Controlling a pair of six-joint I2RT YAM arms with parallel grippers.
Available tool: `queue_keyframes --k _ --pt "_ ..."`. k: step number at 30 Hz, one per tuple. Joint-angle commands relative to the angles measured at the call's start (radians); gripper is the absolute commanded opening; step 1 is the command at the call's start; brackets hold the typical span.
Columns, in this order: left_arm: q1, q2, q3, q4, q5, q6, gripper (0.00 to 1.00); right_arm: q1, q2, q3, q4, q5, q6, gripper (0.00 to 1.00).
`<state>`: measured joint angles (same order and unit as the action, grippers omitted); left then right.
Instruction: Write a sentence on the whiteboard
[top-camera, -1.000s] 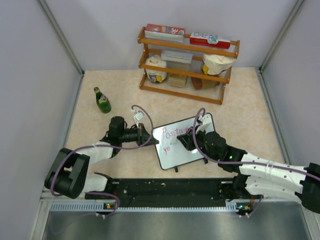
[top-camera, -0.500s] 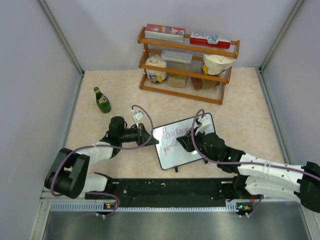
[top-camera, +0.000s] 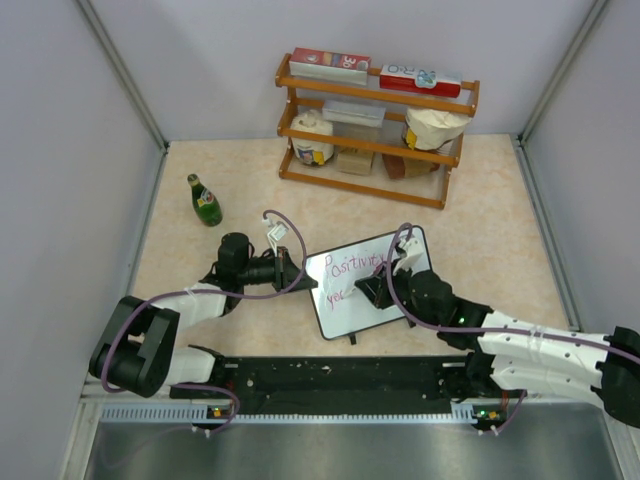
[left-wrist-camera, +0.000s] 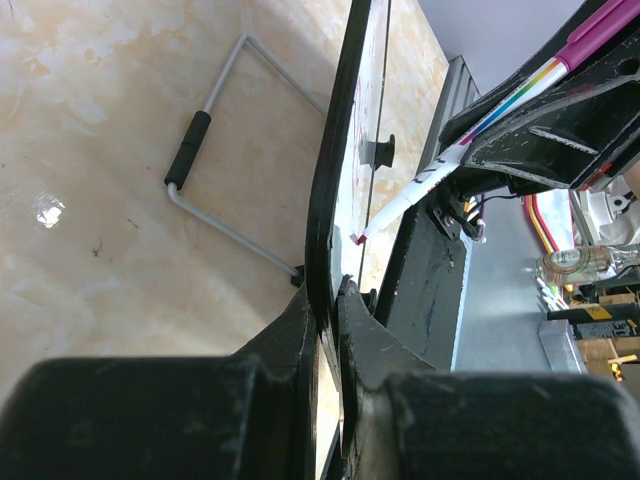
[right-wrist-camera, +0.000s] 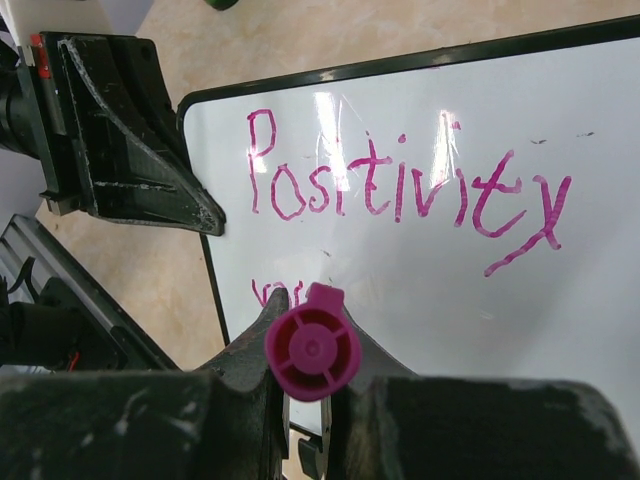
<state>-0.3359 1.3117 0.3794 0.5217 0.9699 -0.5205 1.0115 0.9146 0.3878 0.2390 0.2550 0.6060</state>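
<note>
Small white whiteboard (top-camera: 345, 312), thin black frame, rounded corners, at the middle of the surface (top-camera: 480, 220). Pink sentence (right-wrist-camera: 400, 190) on it: "Positivity" on top, a few letters below. At its 9 o'clock, left pincer (top-camera: 293, 268) squeezing the frame. From 4 o'clock, right pincer (top-camera: 372, 290) hugging a pink marker (right-wrist-camera: 312, 348).

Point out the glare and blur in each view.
Right wrist: glare streaks on the whiteboard cross the sentence; the marker end looks soft. Left wrist: a bright spot on the table, own fingers blurred up close. Top: even light, writing small.
</note>
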Motion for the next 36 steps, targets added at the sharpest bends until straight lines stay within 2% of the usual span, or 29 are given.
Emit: queue_keyframes --k 1,23,36 --pt "-0.005 0.008 -0.007 -0.023 -0.077 0.093 0.00 -0.011 -0.017 -0.015 -0.056 0.053 -0.017 0.00" --pt "-0.005 0.006 -0.007 -0.025 -0.076 0.094 0.00 -0.014 -0.022 0.062 -0.040 0.136 -0.038 0.00" --pt "-0.005 0.008 -0.007 -0.026 -0.076 0.094 0.00 -0.013 -0.005 0.054 -0.053 0.096 -0.038 0.00"
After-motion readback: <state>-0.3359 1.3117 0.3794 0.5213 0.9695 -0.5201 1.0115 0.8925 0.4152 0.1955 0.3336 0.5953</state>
